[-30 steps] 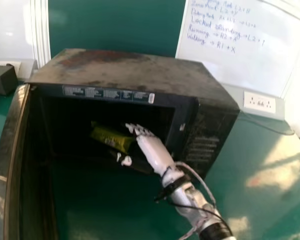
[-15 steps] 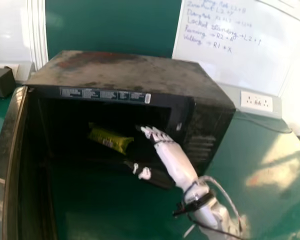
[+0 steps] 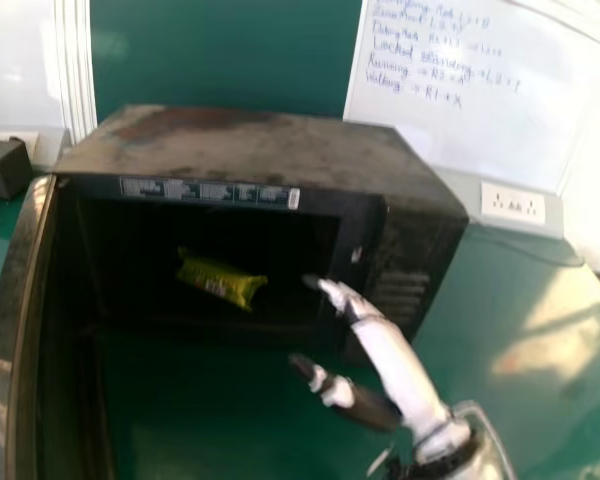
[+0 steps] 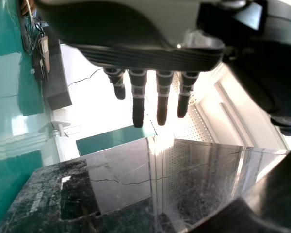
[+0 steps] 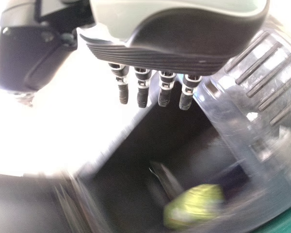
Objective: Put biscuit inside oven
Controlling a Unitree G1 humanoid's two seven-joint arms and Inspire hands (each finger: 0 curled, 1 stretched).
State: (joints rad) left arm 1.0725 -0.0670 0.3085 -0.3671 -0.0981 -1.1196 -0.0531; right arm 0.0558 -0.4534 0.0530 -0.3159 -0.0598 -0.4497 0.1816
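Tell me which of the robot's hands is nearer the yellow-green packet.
The right. The right hand is in front of the oven, apart from the packet. The left hand is outside, by a glossy dark panel, farther from it.

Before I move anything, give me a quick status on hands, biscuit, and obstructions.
Right hand open, at oven mouth. Left hand open. Biscuit packet inside. Door open, nothing seen blocking.

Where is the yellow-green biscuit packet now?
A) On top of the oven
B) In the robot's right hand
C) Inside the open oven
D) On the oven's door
C: the packet lies within the oven's dark cavity, apart from the right hand.
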